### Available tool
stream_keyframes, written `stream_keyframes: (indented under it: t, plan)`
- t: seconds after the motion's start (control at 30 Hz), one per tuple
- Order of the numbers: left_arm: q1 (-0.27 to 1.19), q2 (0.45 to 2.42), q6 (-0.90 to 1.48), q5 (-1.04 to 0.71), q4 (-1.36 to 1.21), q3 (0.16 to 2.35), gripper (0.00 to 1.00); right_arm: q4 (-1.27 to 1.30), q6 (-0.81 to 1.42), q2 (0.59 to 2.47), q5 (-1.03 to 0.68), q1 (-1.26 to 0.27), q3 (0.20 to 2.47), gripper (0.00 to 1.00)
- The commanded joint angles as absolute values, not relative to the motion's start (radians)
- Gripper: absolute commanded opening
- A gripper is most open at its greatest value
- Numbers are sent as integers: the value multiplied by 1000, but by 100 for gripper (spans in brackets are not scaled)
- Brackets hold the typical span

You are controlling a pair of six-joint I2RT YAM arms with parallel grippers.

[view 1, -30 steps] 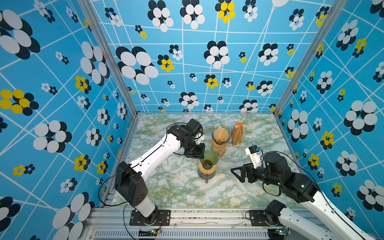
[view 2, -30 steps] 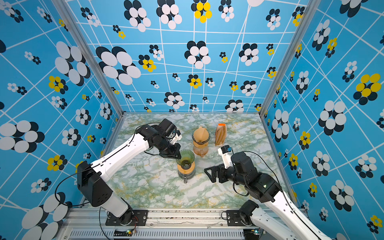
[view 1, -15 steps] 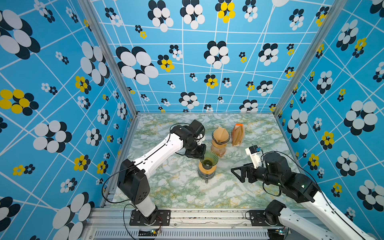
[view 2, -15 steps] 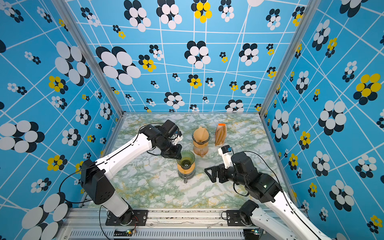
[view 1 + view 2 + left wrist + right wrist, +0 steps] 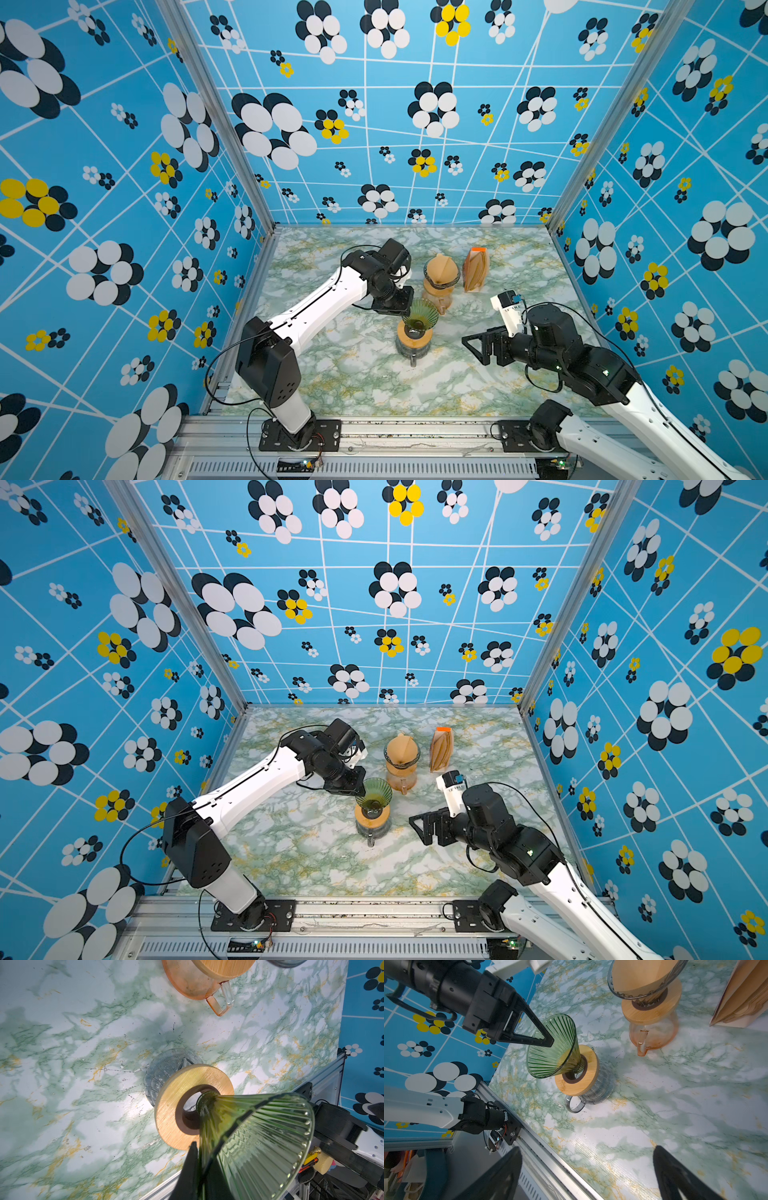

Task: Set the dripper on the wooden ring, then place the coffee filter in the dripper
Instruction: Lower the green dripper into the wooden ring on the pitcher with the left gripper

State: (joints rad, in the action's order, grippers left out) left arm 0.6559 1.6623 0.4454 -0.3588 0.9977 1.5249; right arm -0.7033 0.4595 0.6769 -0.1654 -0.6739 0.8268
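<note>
A green ribbed glass dripper (image 5: pixel 423 318) (image 5: pixel 374 796) stands mid-table with its stem in a wooden collar (image 5: pixel 172 1105) on a grey glass carafe (image 5: pixel 412 351). My left gripper (image 5: pixel 409 306) (image 5: pixel 360 786) is shut on the far-left rim of the dripper (image 5: pixel 259 1136), its wall pinched between the fingers of the left gripper (image 5: pixel 199 1147). The cone (image 5: pixel 556 1051) holds no paper. Coffee filters stand as a brown stack (image 5: pixel 476 270) (image 5: pixel 441 750) (image 5: pixel 745 993) at the back. My right gripper (image 5: pixel 471 347) (image 5: pixel 417 827) (image 5: pixel 587 1148) hangs open and empty to the dripper's right.
An orange glass carafe (image 5: pixel 436 297) (image 5: pixel 654 1030) stands just behind the green dripper and carries another dripper lined with a brown paper filter (image 5: pixel 441 268). The table's metal front rail (image 5: pixel 550 1159) runs below the right gripper. Blue patterned walls close three sides.
The left arm's elbow has shifted slightly to the right while its gripper stays on the dripper's rim. The right arm has not moved.
</note>
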Motion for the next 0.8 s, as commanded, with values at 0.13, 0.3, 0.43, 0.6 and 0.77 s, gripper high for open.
stream_keyframes:
  t: [0.13, 0.3, 0.43, 0.6, 0.77]
  plan:
    - [664, 1649, 442, -347, 1020, 1516, 10, -707, 460, 683, -161, -680, 814, 100]
    - [666, 1632, 445, -347, 1025, 1504, 10, -699, 463, 689, -164, -681, 811, 99]
    - [665, 1622, 448, -352, 1024, 1494, 10, -696, 464, 688, -167, -679, 805, 100]
    - [665, 1614, 448, -354, 1029, 1487, 10, -693, 468, 689, -170, -680, 802, 99]
    - [666, 1618, 448, -354, 1021, 1479, 10, -690, 468, 690, -169, -680, 803, 99]
